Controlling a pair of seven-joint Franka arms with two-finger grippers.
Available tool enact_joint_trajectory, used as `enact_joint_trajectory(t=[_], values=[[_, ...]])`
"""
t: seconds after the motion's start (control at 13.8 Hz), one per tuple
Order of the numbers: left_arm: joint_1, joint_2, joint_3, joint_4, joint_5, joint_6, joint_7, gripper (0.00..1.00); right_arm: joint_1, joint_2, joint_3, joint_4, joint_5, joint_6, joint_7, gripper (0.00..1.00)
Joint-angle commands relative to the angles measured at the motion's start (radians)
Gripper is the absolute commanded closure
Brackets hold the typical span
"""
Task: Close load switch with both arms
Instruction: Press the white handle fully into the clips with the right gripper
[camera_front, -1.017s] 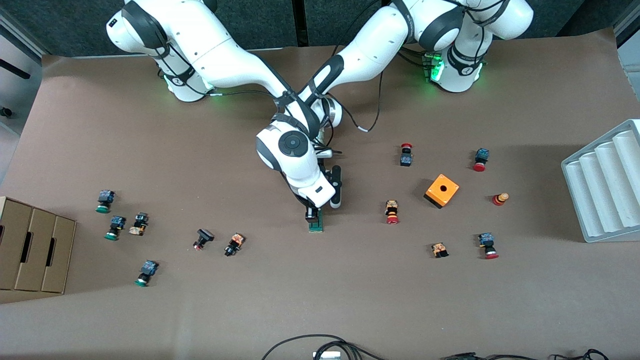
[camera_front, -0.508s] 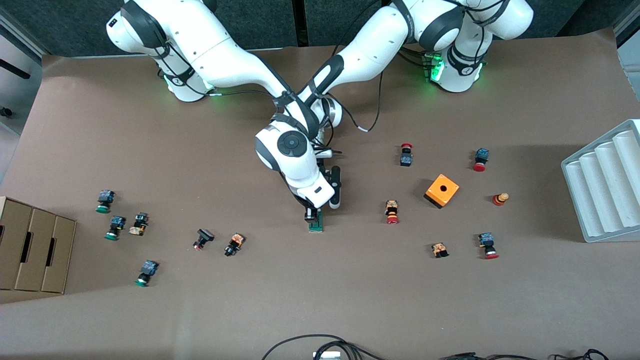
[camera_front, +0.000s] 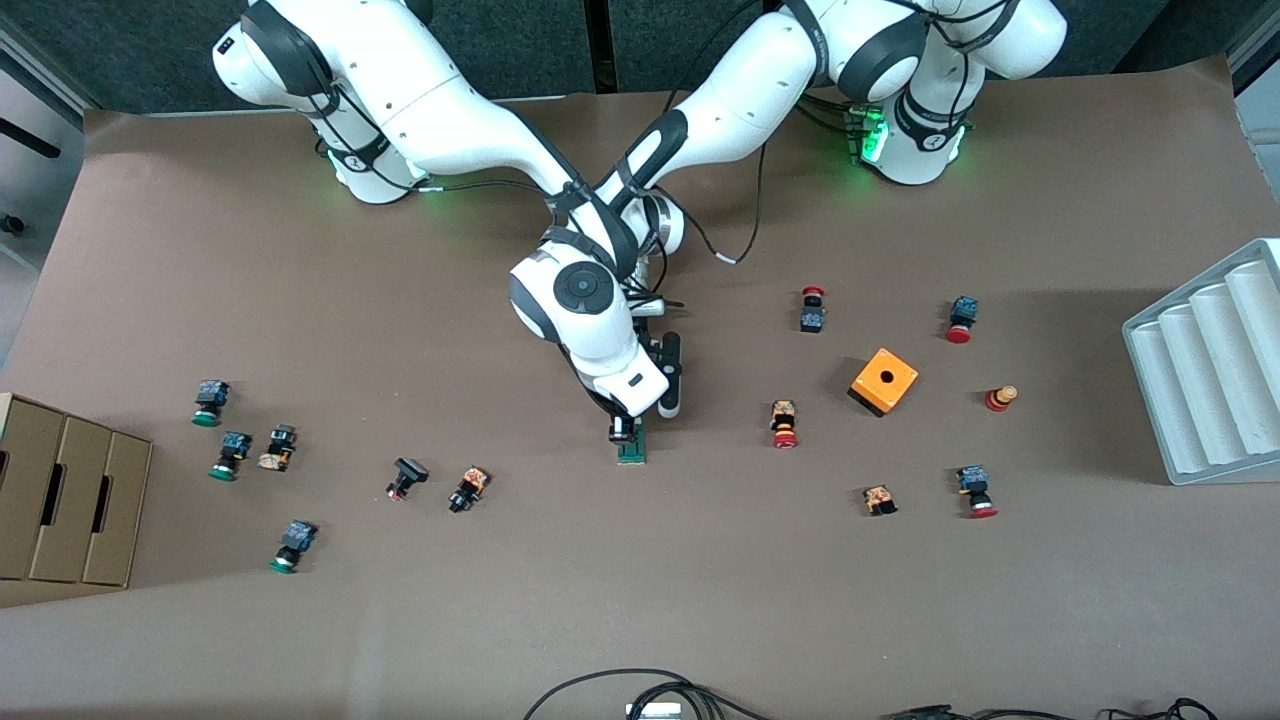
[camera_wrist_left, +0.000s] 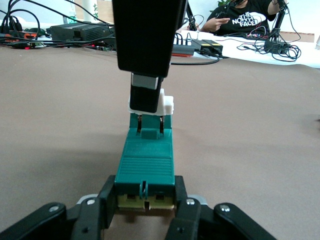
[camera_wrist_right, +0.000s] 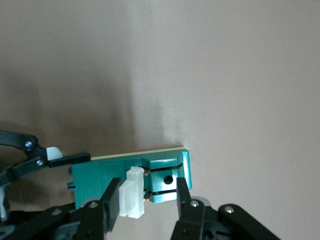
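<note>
The load switch is held up above the brown counter about midway between the two arms' ends, its long axis running toward the front camera. The left end effector is clamped on the end of the green body away from the white sliding piece, one finger pressed against each side. The right end effector comes down from above at the white piece's end. One of its fingers touches the white piece; the other finger stands just apart from it, so the jaws are partly open and nothing is firmly gripped. An orange box sits well apart, toward the left arm's end of the counter, among scattered small buttons.
</note>
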Motion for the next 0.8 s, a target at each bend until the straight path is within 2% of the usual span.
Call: enact_joint_trajectory(t=[0.0,0.22,0.73], values=[[-0.012,0.022,0.004,0.021,0.003,-0.001,-0.027,0.71,-0.007,-0.004,0.0,0.005,-0.027,0.005,0.006,0.53],[-0.012,0.022,0.004,0.021,0.003,-0.001,-0.027,0.71,-0.007,-0.004,0.001,0.005,-0.027,0.007,0.009,0.58],[-0.01,0.021,0.004,0.021,0.003,-0.001,-0.027,0.71,-0.016,0.002,0.001,0.037,-0.022,0.013,0.014,0.59]])
